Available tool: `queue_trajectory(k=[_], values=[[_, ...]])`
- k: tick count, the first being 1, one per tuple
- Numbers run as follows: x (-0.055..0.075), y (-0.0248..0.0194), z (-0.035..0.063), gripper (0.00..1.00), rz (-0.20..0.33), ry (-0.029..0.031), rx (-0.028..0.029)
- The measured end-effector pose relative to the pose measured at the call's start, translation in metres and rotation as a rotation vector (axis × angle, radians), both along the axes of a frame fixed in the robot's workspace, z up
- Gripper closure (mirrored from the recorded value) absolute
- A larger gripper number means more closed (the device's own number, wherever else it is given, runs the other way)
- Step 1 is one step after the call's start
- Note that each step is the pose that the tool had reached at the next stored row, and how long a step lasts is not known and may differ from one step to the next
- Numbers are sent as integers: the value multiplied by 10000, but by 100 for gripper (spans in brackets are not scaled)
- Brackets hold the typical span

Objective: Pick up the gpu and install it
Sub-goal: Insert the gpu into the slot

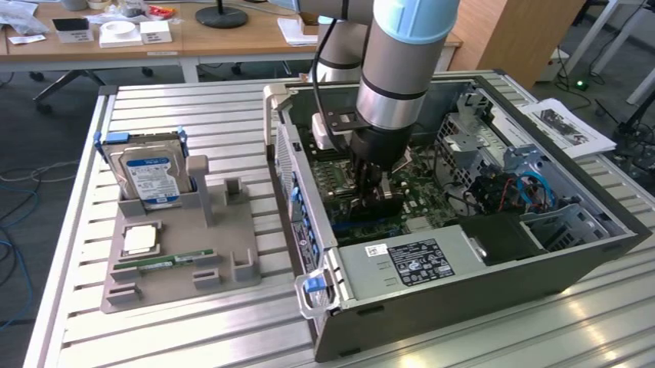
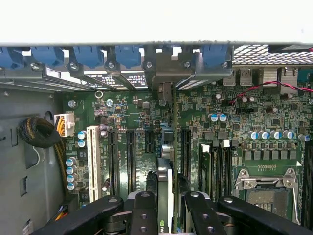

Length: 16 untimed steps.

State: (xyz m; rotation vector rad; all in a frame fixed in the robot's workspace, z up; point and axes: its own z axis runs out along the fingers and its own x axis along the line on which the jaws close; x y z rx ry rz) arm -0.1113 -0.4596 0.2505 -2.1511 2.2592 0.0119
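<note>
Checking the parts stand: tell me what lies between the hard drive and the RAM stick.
In the exterior view, a square silver processor chip lies flat on the grey stand, between the upright hard drive and the green RAM stick.

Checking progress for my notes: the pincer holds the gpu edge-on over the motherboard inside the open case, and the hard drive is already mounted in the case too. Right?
Not quite: the exterior view shows the hard drive standing in the grey holder outside the case. The rest holds: the pincer holds the gpu edge-on over the motherboard.
</note>
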Motion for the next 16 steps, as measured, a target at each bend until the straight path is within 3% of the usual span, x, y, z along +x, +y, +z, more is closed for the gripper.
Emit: queue_trajectory(k=[6,8,10,12,16], values=[[0,0,0,74,0,0,0],[-1,1,-2,67,-3,-2,4],[0,1,-1,67,-1,-2,3],[0,0,-1,55,0,0,1],[0,0,0,43,0,0,1]])
